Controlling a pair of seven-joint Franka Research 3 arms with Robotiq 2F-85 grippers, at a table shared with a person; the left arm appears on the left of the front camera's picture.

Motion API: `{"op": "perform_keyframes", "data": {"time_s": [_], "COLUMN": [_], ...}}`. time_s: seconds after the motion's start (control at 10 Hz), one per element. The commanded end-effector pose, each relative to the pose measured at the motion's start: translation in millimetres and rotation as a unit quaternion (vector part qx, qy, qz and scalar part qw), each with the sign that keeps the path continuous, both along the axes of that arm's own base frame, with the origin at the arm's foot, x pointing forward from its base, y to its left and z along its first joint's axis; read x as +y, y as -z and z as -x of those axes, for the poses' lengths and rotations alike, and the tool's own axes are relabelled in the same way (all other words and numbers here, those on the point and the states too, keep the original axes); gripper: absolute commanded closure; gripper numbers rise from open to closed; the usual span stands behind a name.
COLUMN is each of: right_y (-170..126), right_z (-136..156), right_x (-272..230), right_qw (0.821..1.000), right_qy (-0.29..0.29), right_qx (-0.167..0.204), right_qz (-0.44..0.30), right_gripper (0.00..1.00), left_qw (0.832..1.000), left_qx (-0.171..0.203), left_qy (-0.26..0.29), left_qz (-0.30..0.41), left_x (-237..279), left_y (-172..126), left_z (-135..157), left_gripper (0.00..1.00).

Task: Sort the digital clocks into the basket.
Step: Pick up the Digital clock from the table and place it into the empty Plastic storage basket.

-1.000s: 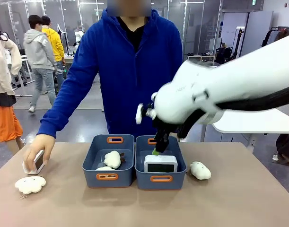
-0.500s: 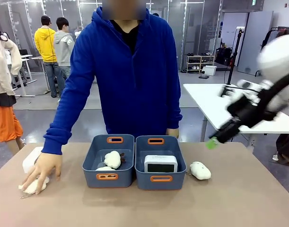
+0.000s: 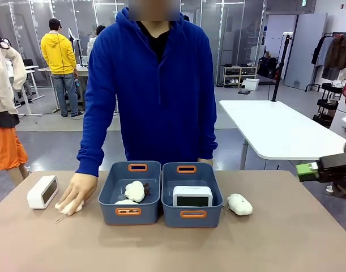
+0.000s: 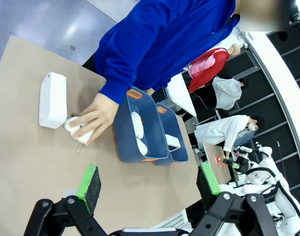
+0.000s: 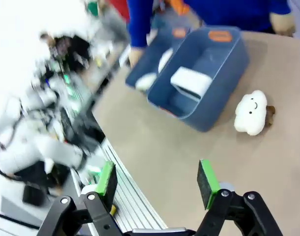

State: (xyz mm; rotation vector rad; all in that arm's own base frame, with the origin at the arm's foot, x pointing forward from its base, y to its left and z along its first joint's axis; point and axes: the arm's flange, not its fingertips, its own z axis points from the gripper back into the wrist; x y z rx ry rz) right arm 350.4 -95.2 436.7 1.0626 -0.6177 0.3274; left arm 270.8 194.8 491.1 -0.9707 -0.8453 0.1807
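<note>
The brown worktop [image 3: 173,249] carries everything, with the person [image 3: 156,85] standing at its far side. In the middle, two blue tubs sit side by side and touching. The left tub [image 3: 109,214] holds cloud toys. The right one, the basket [image 3: 211,214], already has one clock [image 3: 192,196] standing in it with its screen facing the robot.

The other clock [image 3: 42,191] is out on the worktop, well to the left of both tubs. It stands on a long edge and is turned at an angle to the worktop's near edge. The person's hand [image 3: 76,191] rests just beside it on a cloud toy [image 4: 71,124]. Another cloud toy [image 3: 239,204] lies just right of the basket.

The left fingers [image 4: 88,183] are spread wide and empty, and the loose clock lies ahead of them, its long side running up the left wrist picture. The right fingers [image 3: 306,170] are also apart and empty, off at the right edge beyond the basket. The left arm looks the nearer one for this clock, and it would then have to carry the clock rightward past the toy tub.
</note>
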Motion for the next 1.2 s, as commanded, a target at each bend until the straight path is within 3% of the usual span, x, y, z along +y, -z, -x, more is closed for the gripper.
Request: {"op": "perform_keyframes", "data": {"time_s": [0.0, 0.1, 0.2, 0.3, 0.5, 0.6, 0.9, 1.0, 1.1], "right_y": [8.8, 18.9, 26.4, 31.5, 46.4, 32.5, 32.5, 32.5, 32.5], "right_z": [13.5, 15.6, 20.8, 23.3, 26.1, 13.5, 13.5, 13.5, 13.5], "right_x": [-4.8, -15.5, -19.7, -18.6, -16.9, -33.2, -33.2, -33.2, -33.2], "right_qw": [0.995, 0.993, 0.992, 0.993, 0.993, 0.993, 0.993, 0.993, 0.993], "right_qy": [0.057, 0.072, 0.077, 0.065, 0.067, 0.072, 0.072, 0.072, 0.072], "right_qx": [0.013, 0.028, 0.033, 0.039, 0.073, 0.042, 0.042, 0.042, 0.042], "right_qz": [-0.077, -0.087, -0.095, -0.092, -0.062, -0.088, -0.088, -0.088, -0.088], "right_gripper": [0.16, 0.16, 0.00, 0.00, 0.00, 0.00, 0.00, 0.00, 0.00], "left_qw": [1.000, 1.000, 1.000, 0.991, 0.955, 0.930, 0.863, 0.855, 0.858], "left_qx": [-0.006, -0.006, 0.000, 0.009, 0.077, 0.119, 0.202, 0.225, 0.239], "left_qy": [0.005, 0.005, 0.000, -0.014, -0.004, 0.022, 0.016, 0.010, 0.003], "left_qz": [0.005, 0.005, 0.000, -0.130, -0.287, -0.348, -0.462, -0.467, -0.454], "left_x": [-0.2, -0.2, 0.0, -24.0, -63.9, -84.0, -115.4, -119.0, -123.2], "left_y": [-1.0, -1.0, 0.0, -13.6, -25.3, -30.0, -23.0, -18.0, -1.0], "left_z": [-0.8, -0.8, 0.0, -25.2, -84.4, -112.9, -178.5, -193.1, -213.8], "left_gripper": [0.00, 0.00, 0.00, 0.00, 0.00, 0.00, 0.00, 0.00, 0.00]}}
